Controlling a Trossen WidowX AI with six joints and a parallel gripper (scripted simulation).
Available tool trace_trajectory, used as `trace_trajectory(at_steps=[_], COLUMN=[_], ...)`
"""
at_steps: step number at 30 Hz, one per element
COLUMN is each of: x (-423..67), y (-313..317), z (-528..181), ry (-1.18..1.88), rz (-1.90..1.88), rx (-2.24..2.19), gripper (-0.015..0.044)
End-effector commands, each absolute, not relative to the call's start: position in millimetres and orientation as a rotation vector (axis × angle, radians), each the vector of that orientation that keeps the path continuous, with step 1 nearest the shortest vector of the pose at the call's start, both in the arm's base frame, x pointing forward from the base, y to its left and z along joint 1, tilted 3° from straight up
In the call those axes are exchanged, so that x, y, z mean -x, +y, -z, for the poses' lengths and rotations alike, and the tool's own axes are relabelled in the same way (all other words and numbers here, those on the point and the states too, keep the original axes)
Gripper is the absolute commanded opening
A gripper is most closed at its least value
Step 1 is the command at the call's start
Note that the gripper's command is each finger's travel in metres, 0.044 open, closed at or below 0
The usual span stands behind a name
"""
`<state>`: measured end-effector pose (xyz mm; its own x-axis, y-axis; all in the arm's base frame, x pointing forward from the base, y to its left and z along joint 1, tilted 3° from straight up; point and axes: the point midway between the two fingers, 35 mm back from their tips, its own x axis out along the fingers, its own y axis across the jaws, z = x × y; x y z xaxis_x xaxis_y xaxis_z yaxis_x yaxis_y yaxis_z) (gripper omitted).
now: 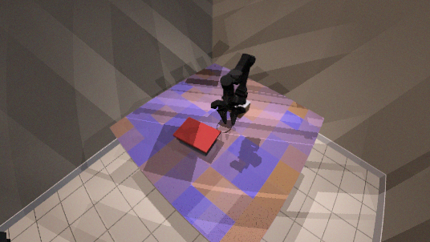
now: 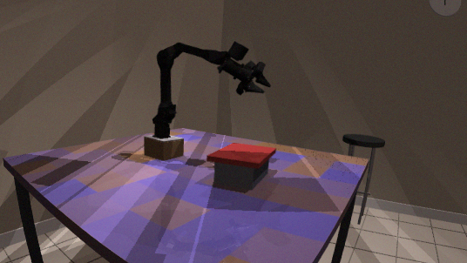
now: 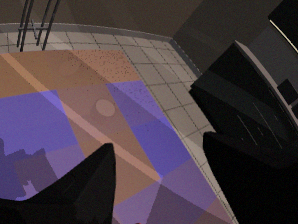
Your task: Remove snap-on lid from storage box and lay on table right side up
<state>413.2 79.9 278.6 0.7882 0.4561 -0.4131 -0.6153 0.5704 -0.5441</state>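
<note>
while the arm hangs high at centre frame, its jaws stand half open with nothing between them; the red lid (image 2: 242,153) sits well below on its box (image 2: 237,176), mid-counter (image 2: 131,205), long axis toward the lower right.

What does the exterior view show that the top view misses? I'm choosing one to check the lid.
Only the exterior view shows the dark box under the red lid, the stool and the table's legs. Only the top view shows the floor around the table. Both show the gripper, open and holding nothing, off the lid.
</note>
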Motion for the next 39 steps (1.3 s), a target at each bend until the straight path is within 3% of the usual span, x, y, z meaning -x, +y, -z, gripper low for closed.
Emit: trace_trajectory(at_steps=[1, 15, 28, 39], x=[-392, -341, -280, -277], y=[18, -64, -114, -116], z=[-250, -194, -142, -140], ry=[0.449, 0.616, 0.536, 0.527], rz=[-0.420, 0.030, 0.490, 0.511], rx=[0.205, -0.674, -1.496, -1.534], gripper=[0.0235, 0.0235, 0.0235, 0.0235])
